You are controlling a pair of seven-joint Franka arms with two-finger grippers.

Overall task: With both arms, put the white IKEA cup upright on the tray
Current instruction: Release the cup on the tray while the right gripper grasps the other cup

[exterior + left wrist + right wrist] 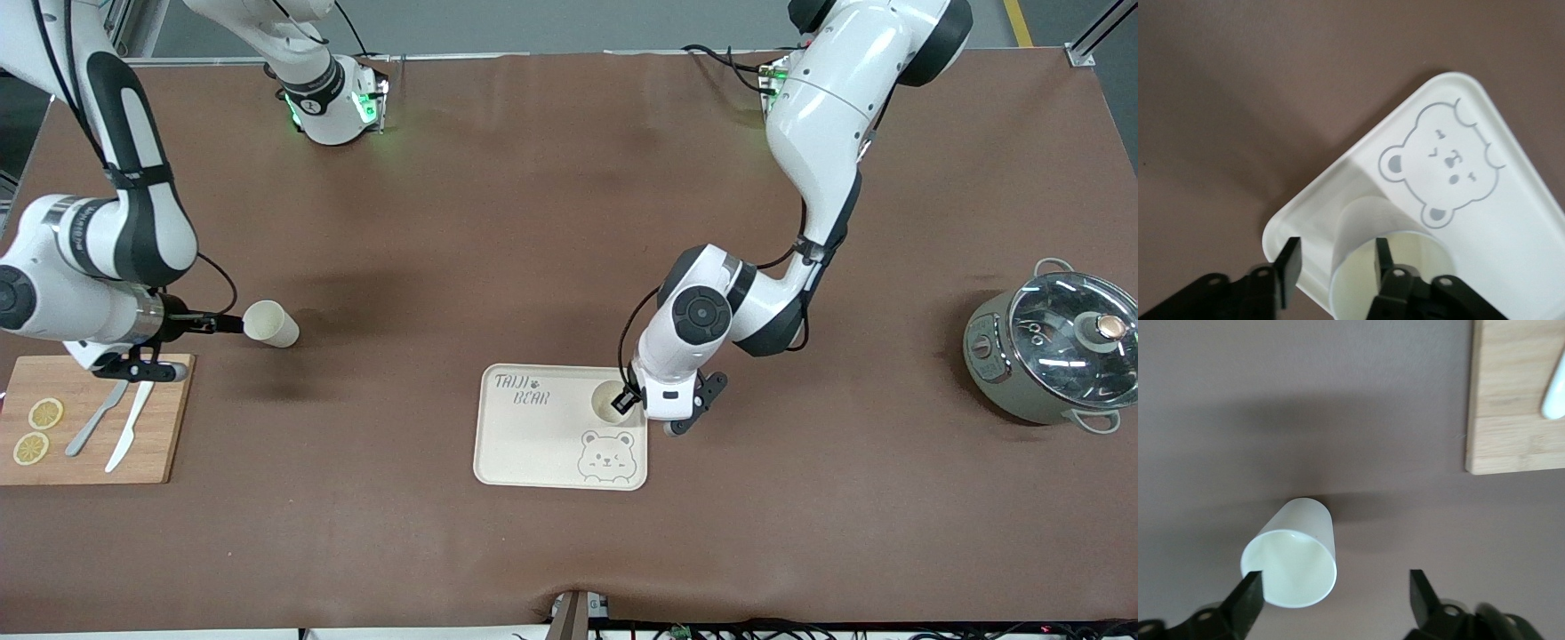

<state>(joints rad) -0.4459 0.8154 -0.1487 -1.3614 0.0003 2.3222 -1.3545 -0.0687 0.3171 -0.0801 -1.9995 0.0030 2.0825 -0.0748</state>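
While both arms reach over the table, two plain white, tapered, handleless cups show. One cup (610,397) stands upright in the one o'clock corner of the single cream tray (533,444). The left gripper (625,402) straddles its rim, jaws parted, not pinching. At the tray's nine o'clock, well apart, the second cup (271,324) faces the right gripper (233,324), whose jaws are spread wide, holding nothing.

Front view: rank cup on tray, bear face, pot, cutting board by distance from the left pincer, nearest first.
From the left pincer, over the tray's corner toward the left arm's end:
1. Cup on tray, straddled by the pincer's fingers.
2. Bear face, on the tray, nearer the front camera than that cup.
3. Pot, at the left arm's end of the table.
4. Cutting board, at the right arm's end.
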